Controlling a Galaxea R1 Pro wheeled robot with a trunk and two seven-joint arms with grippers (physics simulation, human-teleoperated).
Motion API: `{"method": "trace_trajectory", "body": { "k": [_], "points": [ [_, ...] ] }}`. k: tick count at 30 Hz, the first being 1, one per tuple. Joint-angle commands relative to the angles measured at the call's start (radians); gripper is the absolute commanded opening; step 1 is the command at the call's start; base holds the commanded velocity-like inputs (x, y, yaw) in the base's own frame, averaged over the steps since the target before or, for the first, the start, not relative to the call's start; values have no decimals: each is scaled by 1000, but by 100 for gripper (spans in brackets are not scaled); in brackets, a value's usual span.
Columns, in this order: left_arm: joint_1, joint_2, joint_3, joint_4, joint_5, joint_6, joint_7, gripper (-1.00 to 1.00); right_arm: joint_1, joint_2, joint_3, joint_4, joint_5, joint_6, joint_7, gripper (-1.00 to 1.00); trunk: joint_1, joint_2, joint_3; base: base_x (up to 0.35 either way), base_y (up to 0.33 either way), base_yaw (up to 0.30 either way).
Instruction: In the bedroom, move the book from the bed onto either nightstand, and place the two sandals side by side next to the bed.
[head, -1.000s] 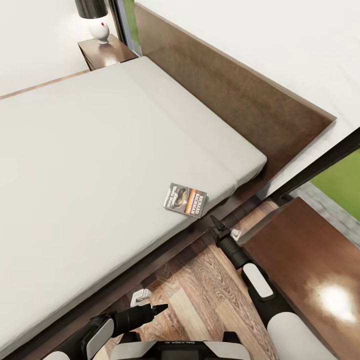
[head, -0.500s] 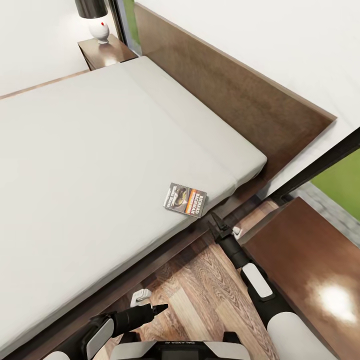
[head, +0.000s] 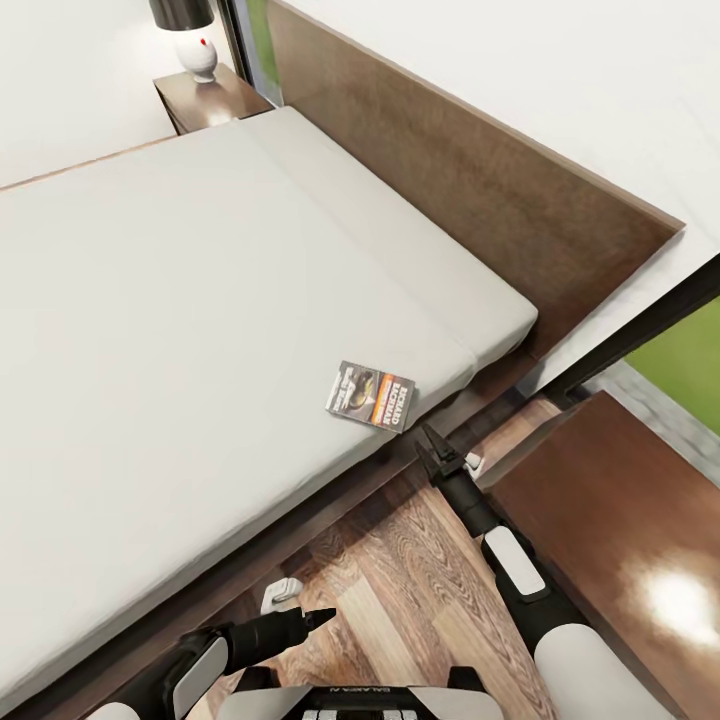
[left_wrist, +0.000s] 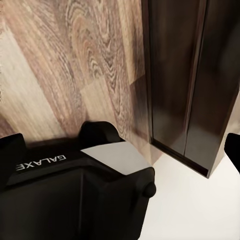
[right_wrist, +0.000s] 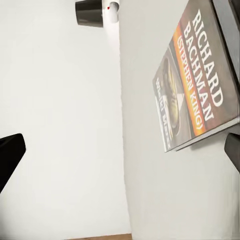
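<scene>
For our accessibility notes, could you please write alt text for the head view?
A book lies near the edge of a bed, with the right end effector open just short of it above the wood floor. A nightstand stands at right; another with a lamp sits across the bed.

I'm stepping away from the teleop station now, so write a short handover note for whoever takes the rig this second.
Right gripper: open, empty, by the bed's near edge, just short of the book.
Left gripper: low over the floor by the bed frame; open or shut, can't tell.
Book: lying flat on the mattress near the edge, untouched.
Nightstands: one at the right, one across the bed with a lamp.
Done: nothing yet.
Left: grasp the book, put it on a nightstand; find and pair the sandals.
</scene>
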Motion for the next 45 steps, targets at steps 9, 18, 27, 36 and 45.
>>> {"method": "trace_trajectory", "body": {
  "k": [9, 18, 27, 36, 45],
  "points": [
    [0, 1, -4, -1, 11, 8, -1, 100, 0, 0, 1, 1, -11, 9, 1, 100, 35, -64, -29, 0, 0, 0],
    [0, 1, -4, -1, 11, 8, -1, 100, 0, 0, 1, 1, -11, 9, 1, 100, 69, -127, -57, 0, 0, 0],
    [0, 1, -4, -1, 11, 8, -1, 100, 0, 0, 1, 1, -11, 9, 1, 100, 104, -190, -85, 0, 0, 0],
    [0, 1, -4, -2, 10, 7, -1, 100, 0, 0, 1, 1, -11, 9, 1, 100, 127, -232, -104, 0, 0, 0],
    [0, -6, -17, -35, 6, 7, -2, 100, 0, 0, 1, 1, -11, 9, 0, 100, 127, -232, -104, 0, 0, 0]
  ]
}}
